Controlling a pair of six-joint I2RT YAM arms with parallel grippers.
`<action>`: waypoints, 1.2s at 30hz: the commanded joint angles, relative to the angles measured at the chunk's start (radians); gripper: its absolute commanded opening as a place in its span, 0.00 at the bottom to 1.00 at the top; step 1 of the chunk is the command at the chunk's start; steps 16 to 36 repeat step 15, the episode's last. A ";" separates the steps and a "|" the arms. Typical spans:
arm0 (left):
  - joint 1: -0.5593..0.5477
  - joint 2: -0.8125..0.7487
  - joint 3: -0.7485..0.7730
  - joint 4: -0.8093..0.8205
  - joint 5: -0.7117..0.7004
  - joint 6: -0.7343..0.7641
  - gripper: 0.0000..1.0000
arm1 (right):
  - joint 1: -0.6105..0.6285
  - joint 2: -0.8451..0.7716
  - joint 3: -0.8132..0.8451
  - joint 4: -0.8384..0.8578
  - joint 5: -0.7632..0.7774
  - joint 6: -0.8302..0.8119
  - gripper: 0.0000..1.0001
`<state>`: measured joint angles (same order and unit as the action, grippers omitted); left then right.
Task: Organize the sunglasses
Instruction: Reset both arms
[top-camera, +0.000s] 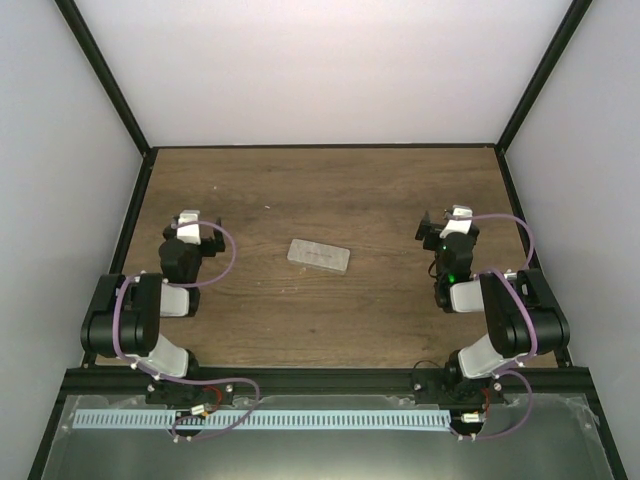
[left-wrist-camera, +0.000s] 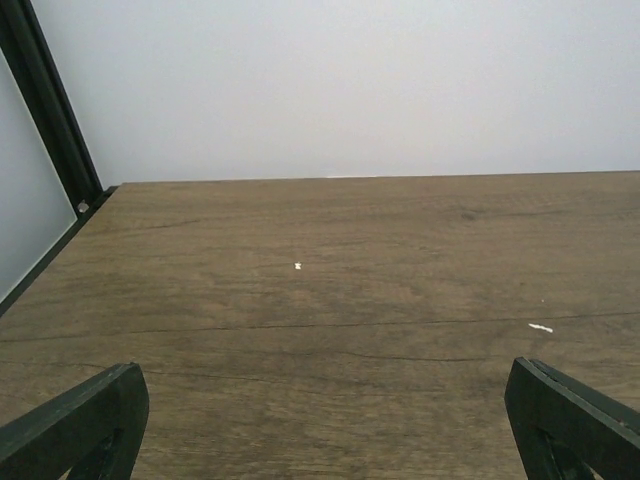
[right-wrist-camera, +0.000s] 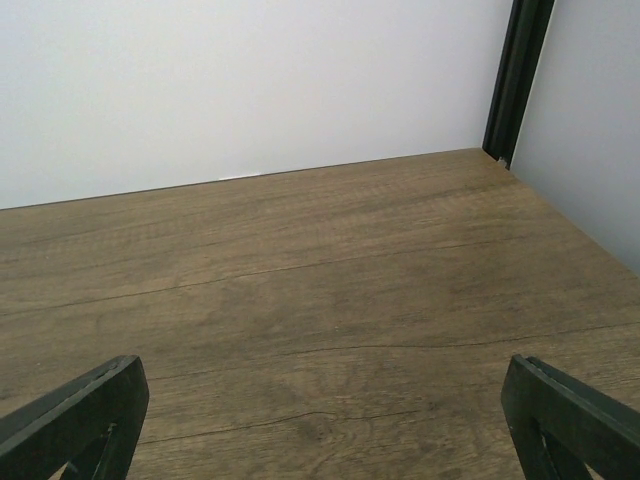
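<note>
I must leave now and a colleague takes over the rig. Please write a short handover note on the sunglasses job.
Left gripper: fingers open, holding nothing.
Right gripper: fingers open, holding nothing.
Things: a grey oblong case lies in the middle of the table, between the arms. No sunglasses show in any view.
Done: cannot tell; the case looks closed.
Left: find the sunglasses, perhaps inside the case.

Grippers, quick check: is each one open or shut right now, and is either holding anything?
Left gripper: open wide, holding nothing.
Right gripper: open wide, holding nothing.
</note>
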<state>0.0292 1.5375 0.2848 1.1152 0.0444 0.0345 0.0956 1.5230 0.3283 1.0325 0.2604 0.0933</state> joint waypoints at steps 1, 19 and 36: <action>-0.002 0.001 0.002 0.011 0.023 0.015 1.00 | -0.011 -0.007 0.012 0.020 -0.010 -0.009 1.00; -0.015 -0.002 0.015 -0.014 -0.035 0.008 1.00 | -0.011 -0.004 0.018 0.014 -0.009 -0.010 1.00; -0.015 -0.002 0.015 -0.014 -0.035 0.008 1.00 | -0.011 -0.004 0.018 0.014 -0.009 -0.010 1.00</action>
